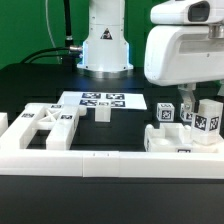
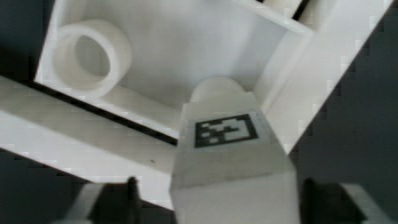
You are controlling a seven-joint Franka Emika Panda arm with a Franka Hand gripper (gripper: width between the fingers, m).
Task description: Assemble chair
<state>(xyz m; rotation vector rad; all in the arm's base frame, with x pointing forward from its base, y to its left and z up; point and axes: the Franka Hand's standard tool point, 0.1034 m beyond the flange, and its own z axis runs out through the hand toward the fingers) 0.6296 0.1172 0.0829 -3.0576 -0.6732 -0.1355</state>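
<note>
The gripper (image 2: pixel 222 206) stands over a white post (image 2: pixel 228 150) of the chair, which bears a black-and-white square tag and rises between the two jaws. In the wrist view one dark finger (image 2: pixel 107 205) shows on each side of the post. A thin dark strip seems to separate the post from at least one of them. The picture does not settle whether the jaws are already pressing on the post or only flanking it.

Just beyond the post, past the fingertips, lies a flat white chair part (image 2: pixel 196 70) with a recessed face and a raised ring (image 2: pixel 84 55) set into it.

In the exterior view the hand hangs low at the exterior view's right. A smaller tagged block (image 1: pixel 163 113) stands just beside it. The X-braced frame (image 1: pixel 45 125) lies well apart from the hand, toward the exterior view's left. Between the frame and the hand are a small white block (image 1: pixel 102 114) and the marker board (image 1: pixel 100 100). A long white border rail (image 1: pixel 90 160) runs along the table (image 1: pixel 40 85) on the camera side of the hand.
</note>
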